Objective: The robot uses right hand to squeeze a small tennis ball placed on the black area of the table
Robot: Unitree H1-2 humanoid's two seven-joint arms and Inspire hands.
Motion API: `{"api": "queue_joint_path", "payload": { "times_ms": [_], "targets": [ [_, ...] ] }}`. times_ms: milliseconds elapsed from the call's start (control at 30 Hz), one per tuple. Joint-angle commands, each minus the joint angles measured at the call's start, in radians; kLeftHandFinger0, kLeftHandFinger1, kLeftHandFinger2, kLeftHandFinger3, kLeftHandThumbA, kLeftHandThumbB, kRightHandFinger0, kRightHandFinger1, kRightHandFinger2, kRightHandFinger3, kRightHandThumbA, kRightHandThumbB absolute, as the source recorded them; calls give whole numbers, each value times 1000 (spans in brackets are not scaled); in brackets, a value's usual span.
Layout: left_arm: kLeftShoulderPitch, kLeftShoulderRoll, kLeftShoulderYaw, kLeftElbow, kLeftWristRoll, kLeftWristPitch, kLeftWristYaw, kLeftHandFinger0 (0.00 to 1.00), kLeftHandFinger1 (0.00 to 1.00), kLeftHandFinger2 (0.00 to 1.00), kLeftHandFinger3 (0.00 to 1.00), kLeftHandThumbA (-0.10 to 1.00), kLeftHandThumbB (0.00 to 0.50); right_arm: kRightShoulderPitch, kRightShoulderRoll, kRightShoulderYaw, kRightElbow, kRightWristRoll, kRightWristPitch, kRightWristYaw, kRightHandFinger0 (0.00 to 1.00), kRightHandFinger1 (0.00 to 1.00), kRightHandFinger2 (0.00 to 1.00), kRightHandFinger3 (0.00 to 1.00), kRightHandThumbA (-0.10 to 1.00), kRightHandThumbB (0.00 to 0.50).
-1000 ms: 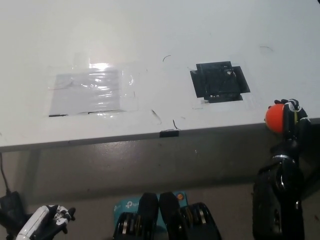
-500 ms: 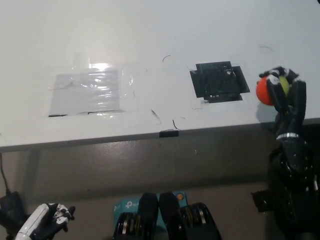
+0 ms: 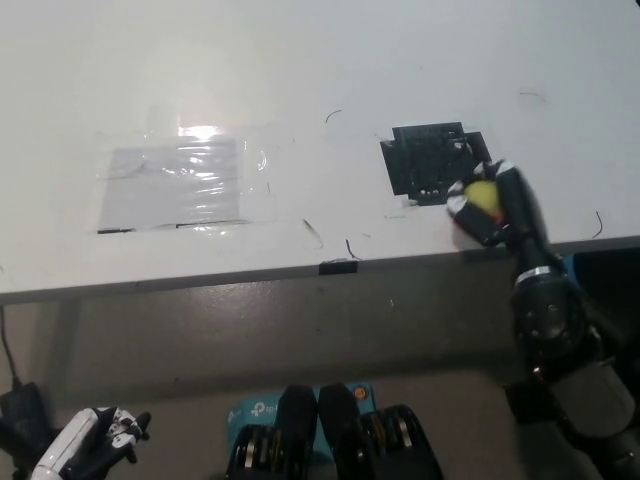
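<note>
My black right hand (image 3: 495, 205) is shut on the small tennis ball (image 3: 484, 195), of which only a yellow patch and a bit of orange show between the fingers. The hand hangs over the lower right corner of the black area (image 3: 437, 163) on the white table (image 3: 300, 60), hiding that corner. Whether the ball touches the table I cannot tell. My white left hand (image 3: 85, 448) rests low at the bottom left, below the table's edge, with its fingers curled.
A clear taped plastic sheet (image 3: 180, 185) lies on the table's left half. A small black tab (image 3: 338, 266) sits on the front edge of the table. A teal box (image 3: 255, 412) lies on the floor below.
My right hand has carried the ball from the table's right front edge leftward onto the black area's corner. The ball's orange side has turned mostly out of sight. The left hand stayed put.
</note>
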Motion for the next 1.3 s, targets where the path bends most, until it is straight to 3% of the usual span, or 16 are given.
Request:
{"api": "queue_joint_path", "payload": {
  "times_ms": [0,33,100,267,367,433,533,667,833,867,900,1133,1167,1200,1233,1267],
  "targets": [
    [-8,19,3,-14,-2,-36,-4,112,79,280,403,624,481,-153,-42,145,133,-299,-13,-18,0,108,527,352,-100,57],
    [-8,19,0,-6,2,-53,-2,122,79,274,392,623,470,-161,-41,159,153,-309,-13,-24,0,115,542,362,-100,16],
    [-3,21,-2,-10,12,-41,3,150,78,263,389,638,479,-182,-42,184,199,-332,-38,-52,0,153,587,410,-100,0],
    [1,16,4,-22,-7,-13,-6,143,76,239,395,617,500,-240,-47,212,275,-348,-54,-63,0,162,577,417,-100,8],
    [6,17,-1,-34,1,-7,-6,135,65,215,385,617,497,-298,-57,221,327,-371,-73,-66,0,183,585,449,-100,69],
    [11,16,-4,-45,6,0,-5,128,63,210,391,616,489,-316,-56,217,351,-377,-83,-77,0,164,539,401,-100,27],
    [5,16,-5,-45,7,6,-6,144,64,203,407,614,488,-342,-52,203,381,-381,-95,-79,0,145,504,367,-100,11],
    [-2,20,-7,-34,3,-14,-12,109,48,187,394,625,496,-353,-51,189,389,-389,-102,-79,0,182,533,456,-100,24],
    [0,19,-6,-37,6,-11,-7,141,70,229,391,608,483,-329,-43,184,396,-412,-115,-93,0,131,490,412,-100,4],
    [-11,20,-7,-29,6,-17,-9,137,73,236,397,614,488,-335,-42,183,402,-414,-108,-84,0,109,469,375,-100,30],
    [-12,20,-7,-29,7,-14,-8,134,71,232,395,615,494,-331,-40,181,401,-412,-104,-78,0,98,468,327,-100,18],
    [-11,18,-8,-31,12,-10,-3,175,75,241,411,614,481,-287,-13,167,381,-412,-95,-39,0,183,563,387,-100,0],
    [-10,18,-8,-33,14,-10,-2,152,71,244,403,618,487,-283,-10,164,385,-412,-102,-44,0,219,611,451,-100,0],
    [-9,19,-8,-37,13,-11,-3,141,77,255,396,628,493,-279,-8,161,383,-408,-101,-33,38,303,718,594,-100,0],
    [-7,19,-8,-39,11,-8,-5,135,78,259,388,642,499,-275,-6,165,384,-414,-98,-30,136,430,830,901,-100,0],
    [-6,20,-8,-39,11,-6,-5,133,78,259,386,644,500,-273,-5,166,384,-418,-97,-31,105,403,747,1000,-100,0]
  ]
}}
